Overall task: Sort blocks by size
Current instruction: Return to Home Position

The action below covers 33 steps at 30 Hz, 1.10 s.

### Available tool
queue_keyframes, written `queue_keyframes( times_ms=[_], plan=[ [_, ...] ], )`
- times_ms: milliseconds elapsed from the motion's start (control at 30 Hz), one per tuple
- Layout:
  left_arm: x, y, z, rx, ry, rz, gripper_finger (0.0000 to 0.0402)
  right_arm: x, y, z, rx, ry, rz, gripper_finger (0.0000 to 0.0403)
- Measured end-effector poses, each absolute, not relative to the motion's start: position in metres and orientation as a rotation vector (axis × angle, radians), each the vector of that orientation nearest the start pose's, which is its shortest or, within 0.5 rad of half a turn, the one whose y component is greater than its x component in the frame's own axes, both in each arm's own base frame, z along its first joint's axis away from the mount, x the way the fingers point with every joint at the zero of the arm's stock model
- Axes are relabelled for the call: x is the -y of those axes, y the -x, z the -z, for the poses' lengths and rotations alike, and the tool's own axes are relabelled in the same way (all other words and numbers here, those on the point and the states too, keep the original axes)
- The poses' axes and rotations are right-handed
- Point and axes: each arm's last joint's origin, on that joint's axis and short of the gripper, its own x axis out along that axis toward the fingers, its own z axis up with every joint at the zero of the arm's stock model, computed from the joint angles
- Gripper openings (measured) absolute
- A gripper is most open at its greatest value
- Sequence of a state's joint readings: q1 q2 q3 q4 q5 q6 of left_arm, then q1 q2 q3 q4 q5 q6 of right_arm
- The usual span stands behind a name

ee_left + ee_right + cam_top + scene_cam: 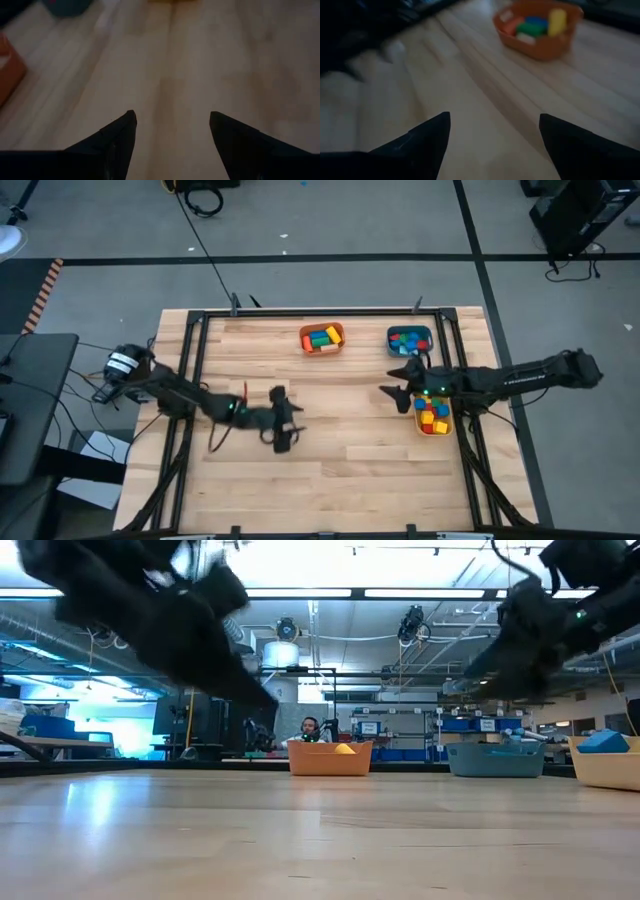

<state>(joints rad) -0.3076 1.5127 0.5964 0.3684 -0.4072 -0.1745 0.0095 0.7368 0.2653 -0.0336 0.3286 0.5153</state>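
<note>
The left gripper (171,114) hangs over bare tabletop (340,470), fingers apart and empty, well apart from every block. The right gripper (494,115), also spread and empty, is just beside the yellow bin (450,422). The blocks (321,338) lie in that bin, the teal bin (391,340) nearby and the orange bin (302,340) ahead.

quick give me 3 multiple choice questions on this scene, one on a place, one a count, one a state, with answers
1. Where does the yellow bin sit?
A) in the middle
B) right side, by the right arm
C) left edge
2. How many bins hold blocks?
A) one
B) two
C) three
3. The left gripper is:
A) open, empty
B) shut on a block
C) shut on a bin

Answers:
1 B, the high view shows it there.
2 C, the orange bin, teal bin and yellow bin all hold some.
3 A, its fingers stand apart over bare table.
</note>
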Motion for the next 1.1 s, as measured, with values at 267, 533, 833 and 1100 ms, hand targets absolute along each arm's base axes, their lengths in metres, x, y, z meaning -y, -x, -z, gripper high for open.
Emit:
queue_keyframes(
  times_ms=[267,533,833,1100],
  plan=[
    [0.000,-0.254,-0.142,-0.526,0.039,-0.153,0.0261,0.002,-0.159,-0.188,-0.305,-0.348,0.357,0.0318],
    [-0.010,-0.176,-0.141,-0.188,0.150,-0.075,0.0261,0.002,-0.160,-0.186,-0.323,-0.326,0.355,0.0318],
    [0.003,-0.153,-0.140,-0.165,0.205,-0.055,0.0261,0.010,-0.161,-0.184,-0.300,-0.319,0.504,0.0317],
    [0.002,-0.141,-0.148,-0.152,0.178,-0.059,0.0261,0.011,-0.163,-0.180,-0.322,-0.331,0.509,0.0319]
  ],
)
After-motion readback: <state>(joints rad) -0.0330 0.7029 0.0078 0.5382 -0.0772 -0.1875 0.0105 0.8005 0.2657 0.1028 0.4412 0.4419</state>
